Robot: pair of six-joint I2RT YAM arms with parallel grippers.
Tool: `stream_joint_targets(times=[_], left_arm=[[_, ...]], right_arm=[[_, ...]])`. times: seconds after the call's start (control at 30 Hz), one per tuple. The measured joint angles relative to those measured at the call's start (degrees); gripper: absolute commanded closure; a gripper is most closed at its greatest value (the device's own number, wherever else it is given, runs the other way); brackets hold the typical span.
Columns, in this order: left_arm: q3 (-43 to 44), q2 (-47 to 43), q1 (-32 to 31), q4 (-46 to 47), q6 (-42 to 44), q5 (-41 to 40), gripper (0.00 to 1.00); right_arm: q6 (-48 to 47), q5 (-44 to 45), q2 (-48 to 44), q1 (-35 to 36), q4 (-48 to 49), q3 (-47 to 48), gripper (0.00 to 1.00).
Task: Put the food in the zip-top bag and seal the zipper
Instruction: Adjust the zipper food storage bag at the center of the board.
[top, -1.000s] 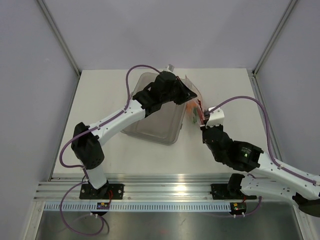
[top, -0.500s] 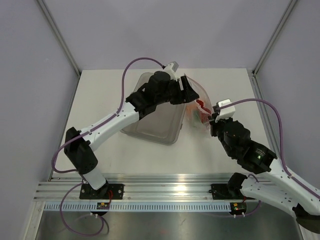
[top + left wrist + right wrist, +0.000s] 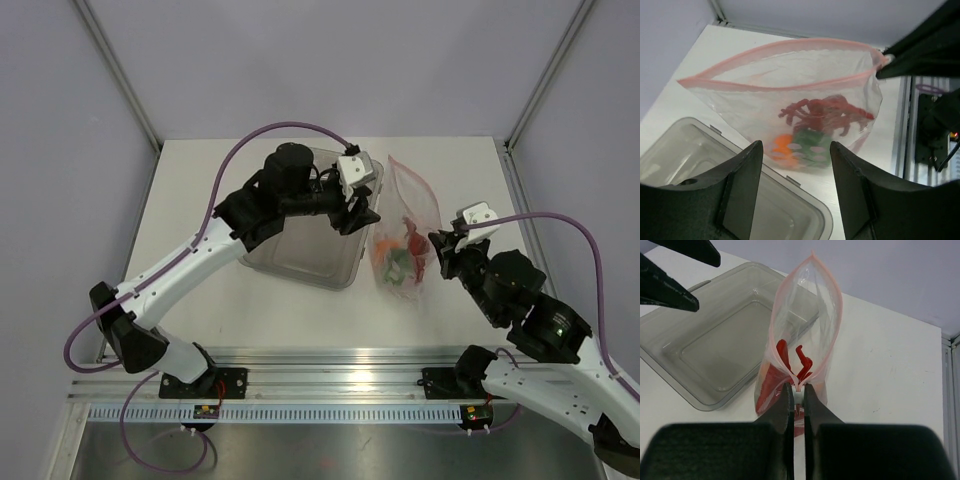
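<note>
The clear zip-top bag [image 3: 412, 205] hangs from one end of its mouth, with my right gripper [image 3: 796, 391] shut on that end. Its pink zipper [image 3: 775, 47] gapes in an open loop. Inside, at the bottom, lie the red lobster [image 3: 825, 111], the orange fruit [image 3: 782, 145] and the green bell pepper [image 3: 812, 142]. My left gripper [image 3: 360, 212] stands open with nothing between its fingers, just left of the bag and above the tray's right edge. From above, my right gripper [image 3: 441, 247] is at the bag's near right side.
A rigid clear rectangular tray [image 3: 300, 250] lies left of the bag, under my left arm, and it holds nothing. The table's metal rail [image 3: 350, 365] runs along the near edge. Bare white table [image 3: 470, 180] lies right of and behind the bag.
My left gripper opened, let go of the bag's mouth and drew back to the left. My right gripper lifted the bag higher, and the bag now hangs with its mouth gaping.
</note>
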Motion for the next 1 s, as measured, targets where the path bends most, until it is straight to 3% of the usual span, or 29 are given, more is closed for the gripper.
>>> stream_joint_targets(times=[0.27,0.5,0.67,0.77,1.0], left_arm=[[0.37,0.26,-4.87,-0.79,15.54,3.37,0.40],[4.90,2.58,-5.42,-2.10,19.54,7.23,0.42],[13.07,7.30,-7.08,-5.25,21.68,10.05,0.44],[18.64,11.30,-9.05,-9.14,23.63,10.82,0.55],[22.21,16.74,-11.10,-16.13,26.10,12.55,0.65]], right_arm=[[-0.02,-2.21,-1.90,-0.04,-4.33,2.82,1.00],[-0.07,-4.24,-3.65,-0.07,-8.72,4.61,1.00],[-0.09,-5.29,-4.11,-0.07,-10.64,5.70,1.00],[-0.09,-6.03,-4.26,-0.07,-10.88,5.81,1.00],[-0.31,-6.40,-4.59,-0.07,-11.85,5.92,1.00]])
